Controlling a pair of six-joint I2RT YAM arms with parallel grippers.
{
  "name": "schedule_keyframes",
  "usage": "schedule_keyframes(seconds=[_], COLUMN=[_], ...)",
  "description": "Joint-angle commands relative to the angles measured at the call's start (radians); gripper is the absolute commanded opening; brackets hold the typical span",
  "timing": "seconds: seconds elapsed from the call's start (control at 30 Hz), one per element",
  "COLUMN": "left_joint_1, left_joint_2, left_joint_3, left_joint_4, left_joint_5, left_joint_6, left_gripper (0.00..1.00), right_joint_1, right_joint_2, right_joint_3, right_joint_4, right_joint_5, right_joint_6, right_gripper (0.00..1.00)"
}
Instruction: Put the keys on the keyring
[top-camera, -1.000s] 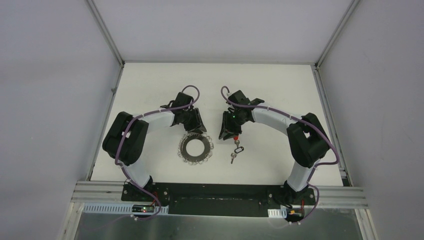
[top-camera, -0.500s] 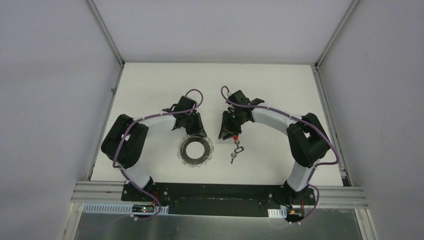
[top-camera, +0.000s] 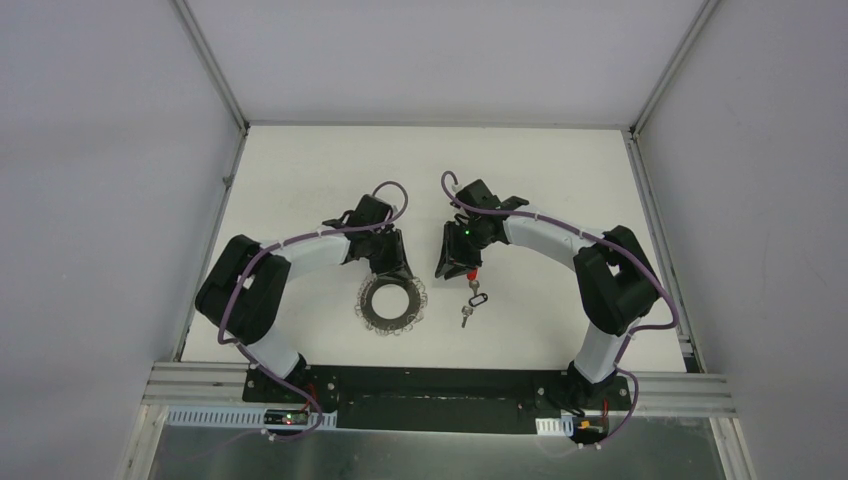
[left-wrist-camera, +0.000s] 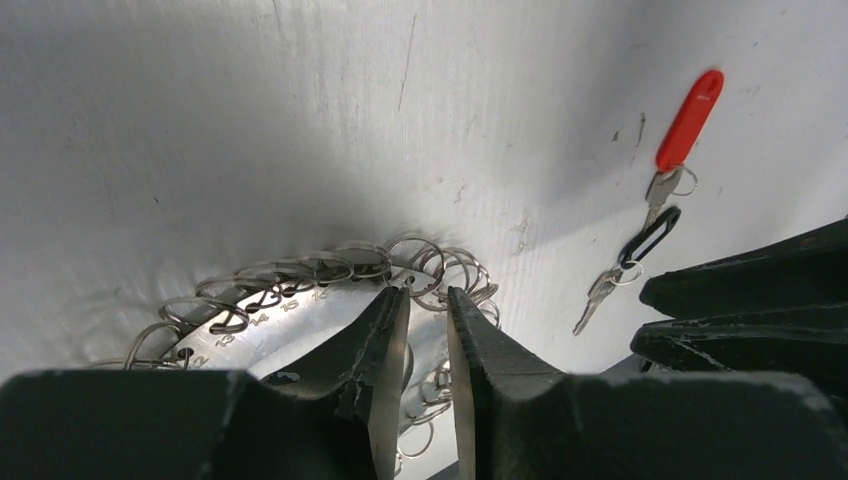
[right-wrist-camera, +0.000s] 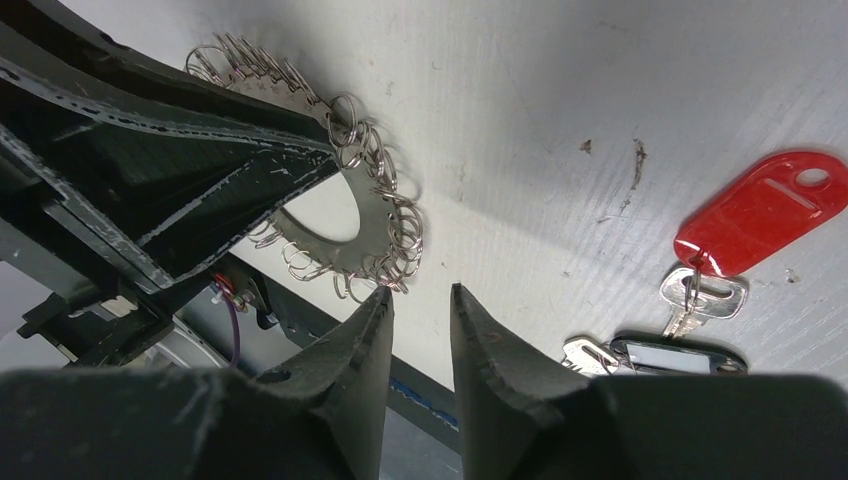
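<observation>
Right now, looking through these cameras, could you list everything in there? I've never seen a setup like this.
Flat silvery metal keyring fringed with wire loops: one, silver-grey, mid-table.
Small silver metal keys: two, silver, lying right of the keyring, apart from it.
Oblong plastic key tags: two, red tag and black tag, joined to the keys.
Flat white table: one, white, between grey walls.
Purple cables: two, purple, along the arms.
Robot arms: two, black and white; left arm, right arm.
Tools: two, black; left tool over the keyring, right tool near the keys, holding nothing.
</observation>
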Motion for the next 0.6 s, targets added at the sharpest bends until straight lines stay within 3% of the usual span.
schedule_keyframes(seconds=[0.0, 0.17, 0.33, 0.57], left_joint_1=[-0.020, -0.051, -0.085, -0.118], left_joint_2=[-0.049, -0.084, -0.087, -0.036], left_joint_3=[0.027, 0.029, 0.048, 0.106], left_joint_4=[-0.048, -0.070, -0.085, -0.117], left_joint_5=[-0.051, -0.091, -0.124, -0.151], left_joint_6=[0.042, 0.057, 0.084, 0.120], left_gripper=[0.24, 0.26, 0.33, 0.30], right_joint_1=[0.001, 0.001, 0.001, 0.001], right_joint_2=[-0.028, -0.027, -0.027, -0.028], right_joint_3=[0.034, 0.030, 0.027, 0.017], right_joint_4=[0.023, 0.022, 0.024, 0.027], right_joint_5=[-0.018, -0.022, -0.023, -0.022], right_joint_6=[-0.014, -0.017, -0.017, -0.018], right_gripper=[0.31, 0.31, 0.31, 0.31])
